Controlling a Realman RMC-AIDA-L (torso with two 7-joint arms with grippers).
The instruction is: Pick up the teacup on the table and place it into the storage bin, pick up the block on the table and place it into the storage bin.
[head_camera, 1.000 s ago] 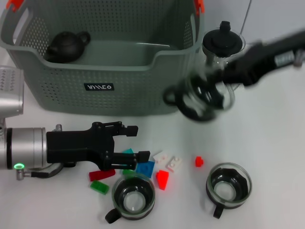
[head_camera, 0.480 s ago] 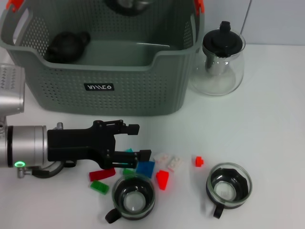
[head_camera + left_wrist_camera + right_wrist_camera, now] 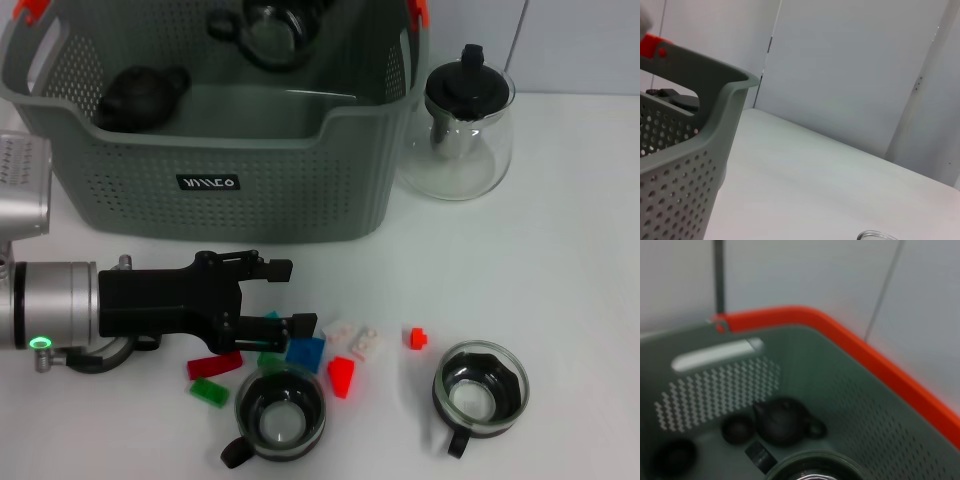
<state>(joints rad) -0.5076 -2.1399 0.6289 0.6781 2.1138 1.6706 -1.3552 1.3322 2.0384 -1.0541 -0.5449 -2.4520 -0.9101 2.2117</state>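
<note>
The grey-green storage bin [image 3: 215,185] stands at the back of the table. A glass teacup [image 3: 268,28] shows high inside the bin near its far wall. Its rim [image 3: 810,469] fills the near edge of the right wrist view, above the bin floor. My right gripper does not show in any view. Two more teacups stand on the table, one at the front [image 3: 281,417] and one to its right [image 3: 481,386]. Several small blocks lie between them, among them a blue block [image 3: 305,353] and a red wedge [image 3: 341,376]. My left gripper [image 3: 288,297] hovers open just over the blocks' left end.
A glass teapot with a black lid [image 3: 466,118] stands right of the bin. A black teapot [image 3: 140,96] lies in the bin's left part. The bin's corner [image 3: 715,125] with an orange clip [image 3: 652,46] fills the left wrist view's left side.
The teacup went from beside the glass teapot over the bin's rim and now hangs high inside the bin. The right arm has left the head view. The left arm has not moved.
</note>
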